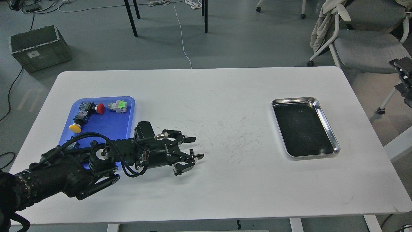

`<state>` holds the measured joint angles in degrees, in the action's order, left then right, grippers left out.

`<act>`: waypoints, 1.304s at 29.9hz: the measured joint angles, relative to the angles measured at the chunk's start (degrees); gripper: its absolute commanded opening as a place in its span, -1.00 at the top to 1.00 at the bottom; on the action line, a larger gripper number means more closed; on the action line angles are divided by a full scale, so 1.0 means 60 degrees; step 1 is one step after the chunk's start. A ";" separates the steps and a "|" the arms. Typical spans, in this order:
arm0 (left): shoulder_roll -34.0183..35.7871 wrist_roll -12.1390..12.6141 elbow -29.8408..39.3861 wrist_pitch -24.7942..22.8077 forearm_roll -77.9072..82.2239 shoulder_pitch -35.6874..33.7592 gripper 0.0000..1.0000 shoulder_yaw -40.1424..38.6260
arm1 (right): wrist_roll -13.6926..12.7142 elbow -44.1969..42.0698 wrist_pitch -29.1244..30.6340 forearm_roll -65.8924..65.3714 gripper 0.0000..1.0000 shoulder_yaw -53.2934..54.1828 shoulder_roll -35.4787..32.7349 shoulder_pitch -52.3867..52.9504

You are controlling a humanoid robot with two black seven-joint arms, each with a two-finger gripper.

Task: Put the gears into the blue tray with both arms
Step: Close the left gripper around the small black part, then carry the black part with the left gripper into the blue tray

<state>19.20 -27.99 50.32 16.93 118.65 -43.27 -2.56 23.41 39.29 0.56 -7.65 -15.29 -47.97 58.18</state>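
The blue tray (111, 127) lies at the table's left. It holds push buttons with a red cap (100, 108), a yellow cap (75, 128) and a green cap (121, 104). My left arm crosses the tray's near end and hides that part. A tiny black round thing (94, 142), possibly a gear, sits on the tray by the arm's cable. I see no other gear. My left gripper (197, 148) hovers over the bare table just right of the tray, open with nothing between its fingers. A black part at the right edge looks like my right gripper (404, 75), off the table.
A shiny steel tray (326, 124) with a dark bottom lies on the right of the white table (225, 96), with nothing in it. Behind the table are a grey chair (367, 48), table legs and a green crate (38, 48) on the floor.
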 measured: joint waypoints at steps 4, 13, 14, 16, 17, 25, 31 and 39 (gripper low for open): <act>-0.0036 -0.0001 -0.0160 0.0004 0.0000 0.0063 -0.13 -0.0004 | 0.0004 0.0001 -0.0007 0.0000 -0.92 0.0000 0.0006 -0.0003; -0.0105 0.0000 -0.0365 0.0093 0.0016 0.0226 0.02 -0.0001 | 0.0008 0.0009 -0.0004 -0.0147 -0.92 -0.0005 0.0002 -0.0012; -0.0108 -0.0001 -0.0365 0.0094 0.0022 0.0237 0.09 0.0005 | 0.0008 0.0009 -0.0004 -0.0167 -0.92 -0.0005 -0.0001 -0.0012; -0.0109 -0.0001 -0.0365 0.0094 0.0030 0.0253 0.17 0.0012 | 0.0009 0.0009 -0.0004 -0.0183 -0.92 -0.0005 -0.0003 -0.0012; -0.0109 -0.0001 -0.0364 0.0094 0.0030 0.0265 0.17 0.0012 | 0.0009 0.0009 -0.0004 -0.0186 -0.92 -0.0005 -0.0004 -0.0012; -0.0109 -0.0001 -0.0359 0.0094 0.0316 0.0267 0.47 0.0002 | 0.0011 0.0009 -0.0065 -0.0191 -0.92 0.0000 0.0004 -0.0063; -0.0084 -0.0002 -0.0357 0.0094 0.0364 0.0254 0.65 0.0001 | 0.0011 0.0011 -0.0108 -0.0191 -0.92 0.0000 0.0011 -0.0072; 0.0152 -0.0005 -0.0219 0.0094 0.0380 0.0180 0.77 -0.0031 | 0.0013 0.0013 -0.0109 -0.0191 -0.92 -0.0015 0.0011 -0.0109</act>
<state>20.12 -28.02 49.00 17.50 120.93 -42.19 -2.74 23.48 39.36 -0.09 -8.79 -15.38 -47.90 57.52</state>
